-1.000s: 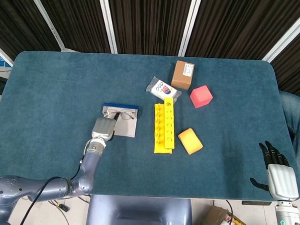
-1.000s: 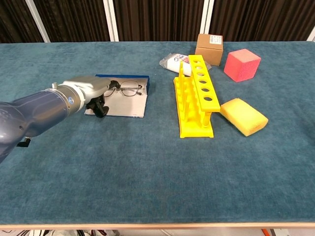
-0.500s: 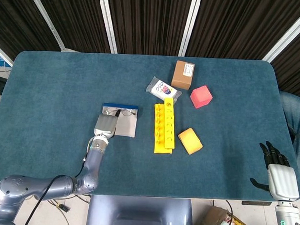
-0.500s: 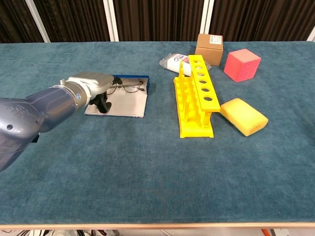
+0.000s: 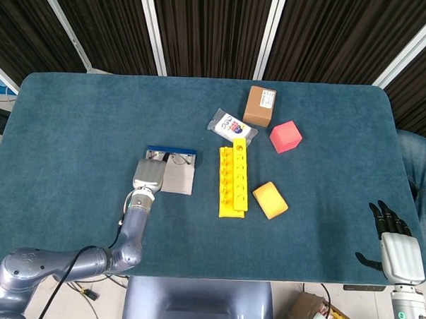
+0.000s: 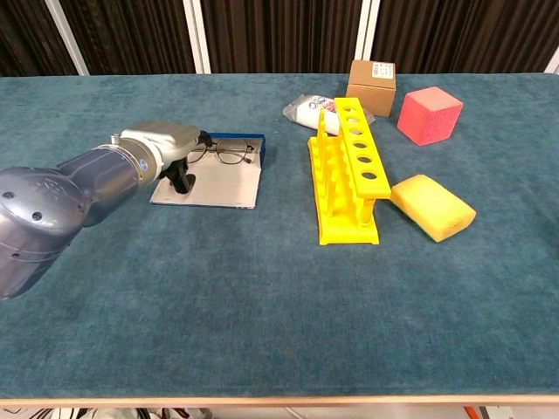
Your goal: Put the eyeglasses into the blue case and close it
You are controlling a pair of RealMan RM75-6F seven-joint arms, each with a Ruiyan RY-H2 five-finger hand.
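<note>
Left hand: silver-grey shell, dark fingers, on a smooth blue-grey arm reaching in from the near-left. It sits low over the left end of the blue case, palm down. Dark fingers curl under the palm onto the grey lining. Can't tell whether it is pinching the eyeglasses or just resting beside them.

The case lies open and flat: pale grey lining sheet toward the robot, blue rigid edge along the far side. Eyeglasses, thin dark wire frame with round lenses, lie inside on the far part of the lining, against the blue edge, immediately right of the left hand; the left lens touches or is hidden by the fingertips.

Further right of that hand: yellow plastic rack, long, with a row of round holes, standing on the teal felt-like table. Beyond the rack's far end, a crinkly white packet and a brown cardboard box. Right of the rack, a pink cube and a yellow sponge with rounded corners, close to the rack base.

Right hand: above the table's near-right corner, well apart from everything, back of the palm up, dark fingers spread and extended, holding nothing.
</note>
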